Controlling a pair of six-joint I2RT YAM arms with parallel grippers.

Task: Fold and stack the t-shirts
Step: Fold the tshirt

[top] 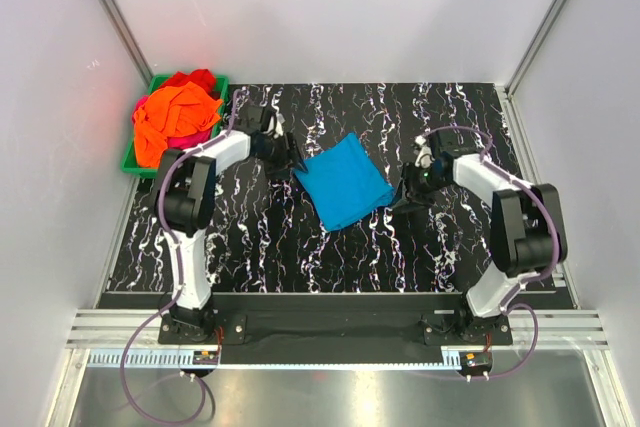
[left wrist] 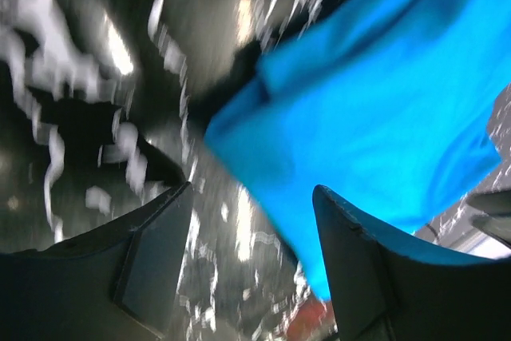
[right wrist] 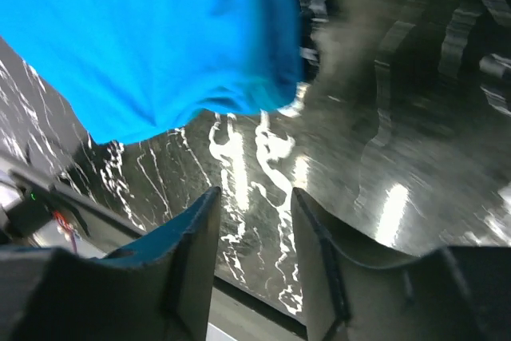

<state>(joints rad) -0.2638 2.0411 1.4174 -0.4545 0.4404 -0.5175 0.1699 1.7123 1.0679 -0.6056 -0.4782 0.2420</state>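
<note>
The turquoise t-shirt [top: 345, 182] lies folded into a flat, tilted square at the middle of the black marbled desk [top: 400, 247]. The left gripper [top: 293, 157] sits just off its left corner, jaws spread wide and empty; the wrist view is blurred, so whether a finger brushes the cloth I cannot tell. The right gripper [top: 408, 197] is just beside the right edge, jaws parted with nothing between them. A heap of t-shirts [top: 175, 112], orange, red and magenta, fills the green bin [top: 135, 162] at the far left corner.
</note>
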